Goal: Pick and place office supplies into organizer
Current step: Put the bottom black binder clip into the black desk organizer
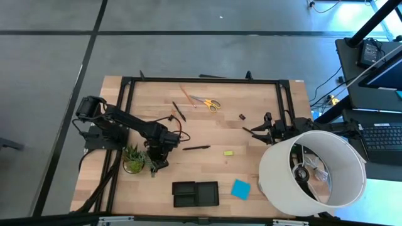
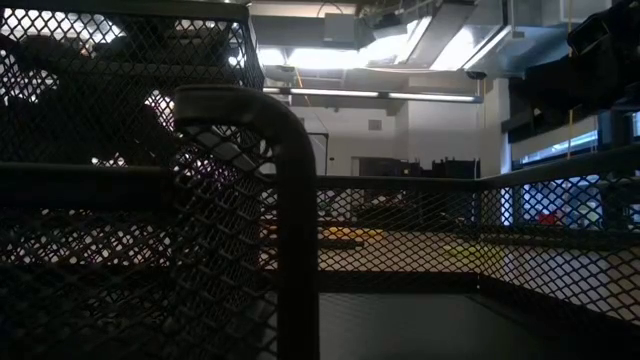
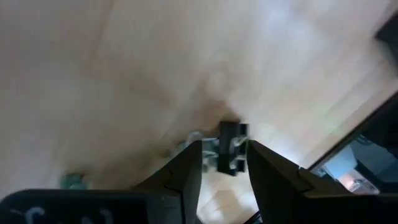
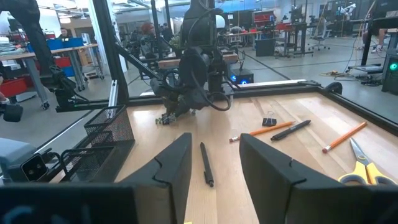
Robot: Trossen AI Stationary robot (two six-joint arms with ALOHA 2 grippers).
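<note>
My left gripper (image 1: 157,163) points down at the wooden table beside the potted plant. Its open fingers stand on either side of a small black clip (image 3: 232,147), which lies on the wood; whether a finger touches it I cannot tell. The black mesh organizer (image 1: 195,193) stands at the near edge, with the blue note pad (image 1: 240,188) to its right. A black pen (image 1: 196,148), a yellow block (image 1: 228,152), yellow-handled scissors (image 1: 211,104), an orange pencil (image 1: 186,95) and another pen (image 1: 179,111) lie scattered. My right gripper (image 4: 214,163) waits open at the right.
The green potted plant (image 1: 134,158) stands right next to my left gripper. A large white lampshade (image 1: 313,176) fills the near right corner. A second clip (image 4: 269,120) lies mid-table. A black frame rail (image 1: 201,80) runs round the table's far and side edges.
</note>
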